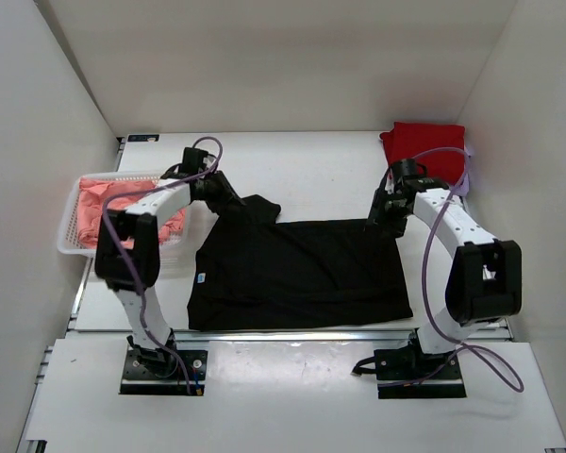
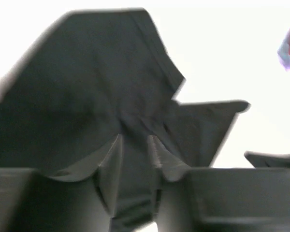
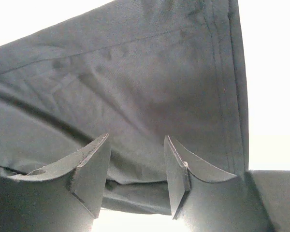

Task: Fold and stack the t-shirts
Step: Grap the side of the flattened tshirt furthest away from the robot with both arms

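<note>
Camera layout: the top view looks down from above and behind the arm bases over the whole surface [image 1: 302, 160], while each wrist view — left gripper [image 2: 134, 140], right gripper [image 3: 136, 140] — looks out between its jaws, very close to the black t-shirt [image 1: 292, 274] common to all three.

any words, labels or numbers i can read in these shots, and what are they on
No text here is legible.
Small pale blue tag near the left edge of the black t-shirt: too small to read.
Red t-shirt and white basket: no print visible.
Both wrist views: plain black cloth, no lettering.
</note>
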You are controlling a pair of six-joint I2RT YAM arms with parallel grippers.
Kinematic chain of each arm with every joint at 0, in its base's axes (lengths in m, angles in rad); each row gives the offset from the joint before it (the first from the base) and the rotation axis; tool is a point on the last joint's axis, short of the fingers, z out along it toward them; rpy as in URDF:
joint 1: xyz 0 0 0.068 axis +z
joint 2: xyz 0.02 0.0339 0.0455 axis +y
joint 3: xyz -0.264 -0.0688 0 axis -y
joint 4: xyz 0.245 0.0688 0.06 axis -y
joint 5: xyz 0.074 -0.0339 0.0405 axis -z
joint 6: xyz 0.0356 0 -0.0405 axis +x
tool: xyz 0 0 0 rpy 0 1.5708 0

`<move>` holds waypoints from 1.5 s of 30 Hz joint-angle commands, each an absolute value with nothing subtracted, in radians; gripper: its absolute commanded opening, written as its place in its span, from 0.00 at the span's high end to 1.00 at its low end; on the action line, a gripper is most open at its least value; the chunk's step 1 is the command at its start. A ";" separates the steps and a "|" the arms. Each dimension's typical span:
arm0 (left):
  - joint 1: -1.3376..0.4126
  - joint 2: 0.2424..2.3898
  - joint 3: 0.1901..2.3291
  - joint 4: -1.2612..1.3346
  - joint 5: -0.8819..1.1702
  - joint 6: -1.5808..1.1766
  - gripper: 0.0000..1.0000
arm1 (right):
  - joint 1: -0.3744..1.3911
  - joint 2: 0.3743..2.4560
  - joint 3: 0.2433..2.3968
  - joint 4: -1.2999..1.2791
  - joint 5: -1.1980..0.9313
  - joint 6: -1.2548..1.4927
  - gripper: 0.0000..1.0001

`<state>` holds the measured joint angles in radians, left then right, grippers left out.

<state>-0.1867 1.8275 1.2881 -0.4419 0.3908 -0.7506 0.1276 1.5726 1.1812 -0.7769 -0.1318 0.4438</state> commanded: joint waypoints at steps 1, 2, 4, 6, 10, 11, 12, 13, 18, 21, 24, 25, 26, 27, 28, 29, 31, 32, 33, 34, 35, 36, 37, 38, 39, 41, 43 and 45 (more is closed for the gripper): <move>-0.198 1.909 1.468 -0.506 0.250 -0.619 0.55 | 0.120 1.621 1.229 -0.775 -0.124 0.423 0.55; -0.193 1.928 1.532 -0.517 0.214 -0.597 0.54 | 0.124 1.626 1.238 -0.766 -0.121 0.422 0.54; -0.202 2.009 1.659 -0.560 0.178 -0.514 0.54 | 0.118 1.657 1.247 -0.768 -0.129 0.426 0.55; -0.199 2.042 1.713 -0.587 0.137 -0.467 0.52 | 0.110 1.684 1.264 -0.773 -0.129 0.419 0.54; -0.184 2.095 1.738 -0.629 0.043 -0.408 0.48 | 0.095 1.745 1.315 -0.787 -0.123 0.405 0.54; -0.184 2.098 1.735 -0.637 0.031 -0.402 0.48 | 0.095 1.753 1.339 -0.793 -0.115 0.403 0.54; -0.172 2.103 1.724 -0.637 0.020 -0.388 0.47 | 0.086 1.770 1.360 -0.793 -0.114 0.413 0.54; -0.175 2.102 1.695 -0.640 0.011 -0.379 0.48 | 0.071 1.801 1.389 -0.801 -0.094 0.399 0.54; -0.186 2.118 1.638 -0.650 0.002 -0.348 0.45 | 0.035 1.917 1.497 -0.810 -0.046 0.394 0.53; -0.201 2.129 1.635 -0.650 0.006 -0.348 0.46 | 0.006 1.992 1.584 -0.831 -0.032 0.394 0.52; -0.227 2.154 1.634 -0.652 0.011 -0.350 0.45 | 0.002 2.049 1.647 -0.847 -0.017 0.391 0.48; -0.227 2.164 1.634 -0.643 0.012 -0.342 0.44 | 0.003 2.066 1.655 -0.856 -0.020 0.396 0.48; -0.232 2.171 1.635 -0.646 0.021 -0.350 0.44 | -0.020 2.081 1.667 -0.845 -0.023 0.393 0.48; -0.233 2.181 1.635 -0.646 0.035 -0.356 0.44 | -0.026 2.085 1.674 -0.847 -0.023 0.391 0.45; -0.241 2.189 1.635 -0.647 0.055 -0.360 0.44 | -0.025 2.104 1.689 -0.844 -0.018 0.391 0.44; -0.250 2.198 1.637 -0.649 0.066 -0.364 0.50 | -0.026 2.108 1.695 -0.841 -0.017 0.394 0.44; -0.258 2.209 1.651 -0.661 0.098 -0.370 0.74 | -0.022 2.138 1.712 -0.847 -0.018 0.388 0.44; -0.258 2.218 1.660 -0.664 0.126 -0.373 0.95 | -0.015 2.151 1.716 -0.844 -0.023 0.385 0.44; -0.252 2.217 1.670 -0.673 0.133 -0.385 1.00 | -0.015 2.157 1.721 -0.847 -0.025 0.385 0.44; -0.255 2.223 1.680 -0.681 0.152 -0.385 1.00 | -0.012 2.167 1.732 -0.845 -0.031 0.385 0.43; -0.250 2.221 1.683 -0.680 0.153 -0.393 1.00 | -0.006 2.183 1.733 -0.845 -0.032 0.382 0.47; -0.244 2.218 1.681 -0.683 0.164 -0.399 1.00 | -0.008 2.186 1.738 -0.851 -0.028 0.390 0.48; -0.236 2.211 1.689 -0.687 0.173 -0.400 1.00 | -0.006 2.200 1.770 -0.877 -0.023 0.387 0.48; -0.233 2.204 1.686 -0.678 0.173 -0.403 1.00 | -0.002 2.218 1.784 -0.917 -0.005 0.387 0.48; -0.224 2.191 1.686 -0.680 0.181 -0.410 1.00 | 0.017 2.214 1.802 -0.933 0.000 0.385 0.47; -0.216 2.185 1.686 -0.676 0.183 -0.410 1.00 | 0.028 2.198 1.799 -0.939 0.063 0.387 0.45; -0.215 2.180 1.686 -0.672 0.187 -0.413 1.00 | 0.035 2.184 1.786 -0.934 0.080 0.388 0.45; -0.215 2.174 1.686 -0.670 0.187 -0.402 1.00 | 0.029 2.174 1.781 -0.952 0.084 0.393 0.45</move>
<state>-0.2222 2.1979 1.6707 -0.6628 0.1581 -0.4038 0.0196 2.2093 1.7672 -0.9108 0.0303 0.3897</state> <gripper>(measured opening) 0.021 0.550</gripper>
